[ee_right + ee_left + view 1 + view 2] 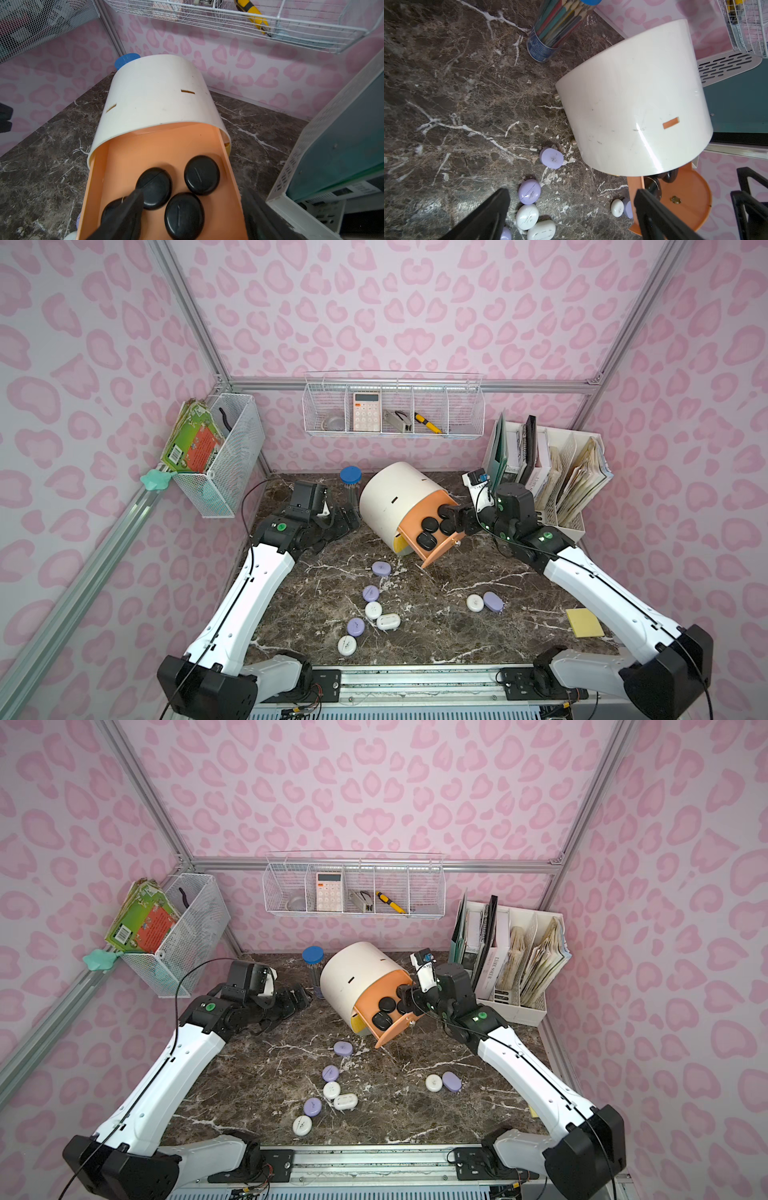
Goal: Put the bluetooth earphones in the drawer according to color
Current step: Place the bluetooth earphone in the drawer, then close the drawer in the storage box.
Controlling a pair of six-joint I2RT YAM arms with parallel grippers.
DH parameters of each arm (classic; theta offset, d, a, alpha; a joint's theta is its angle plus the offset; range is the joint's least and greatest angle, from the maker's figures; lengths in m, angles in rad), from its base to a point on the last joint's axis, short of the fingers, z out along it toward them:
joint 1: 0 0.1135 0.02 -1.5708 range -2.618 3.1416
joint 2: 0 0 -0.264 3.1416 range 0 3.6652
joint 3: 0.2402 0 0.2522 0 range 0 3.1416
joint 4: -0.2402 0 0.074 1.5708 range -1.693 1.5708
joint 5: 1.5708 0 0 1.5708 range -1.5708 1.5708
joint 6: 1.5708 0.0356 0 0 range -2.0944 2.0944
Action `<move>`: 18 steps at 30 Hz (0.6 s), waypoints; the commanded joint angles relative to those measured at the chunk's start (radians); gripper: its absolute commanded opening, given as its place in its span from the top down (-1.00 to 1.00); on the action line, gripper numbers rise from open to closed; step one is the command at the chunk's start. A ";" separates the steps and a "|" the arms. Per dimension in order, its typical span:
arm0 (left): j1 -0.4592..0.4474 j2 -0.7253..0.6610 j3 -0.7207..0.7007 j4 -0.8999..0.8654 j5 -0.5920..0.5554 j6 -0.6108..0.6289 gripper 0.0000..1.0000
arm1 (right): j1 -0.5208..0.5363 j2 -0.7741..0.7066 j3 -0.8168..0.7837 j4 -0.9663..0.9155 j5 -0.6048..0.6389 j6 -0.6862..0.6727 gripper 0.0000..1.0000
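1. The left gripper [571,193] hangs well above the marble table [436,630]. Its jaws are spread wide and nothing is between them.
2. Ahead of these jaws stands a pencil tube [350,477] with a blue cap. Just beside it is the white cabinet [395,497].
3. Six loose earphones lie on the table on the near side of the left jaws, clear of them. Three are lilac cases [381,568] and three are white cases [373,610]. The left wrist view frames several of them between the two fingers [492,212].
4. A white and lilac pair [484,603] lies touching, well apart from both sets of jaws and nearer the right arm.
5. The peach drawer [155,149] is pulled out of the cabinet. Four black cases [202,175] rest on its floor. A sliver of the yellow drawer [397,546] shows beneath it.
6. The right gripper [192,193] hangs over the open drawer with its jaws spread. One black case lies between them with a gap on either side, not pinched. One finger overlaps two other black cases, and contact cannot be told.
7. The file rack [291,187] stands just outside the right jaws.
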 commanded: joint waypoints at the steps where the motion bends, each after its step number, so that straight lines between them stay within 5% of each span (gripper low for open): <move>1: -0.009 0.066 0.063 0.025 0.036 0.037 -0.97 | -0.014 -0.085 -0.060 -0.031 -0.009 0.043 -0.53; 18: -0.117 0.526 0.608 -0.096 0.012 0.129 -0.97 | -0.114 -0.355 -0.352 -0.046 -0.167 0.174 -0.24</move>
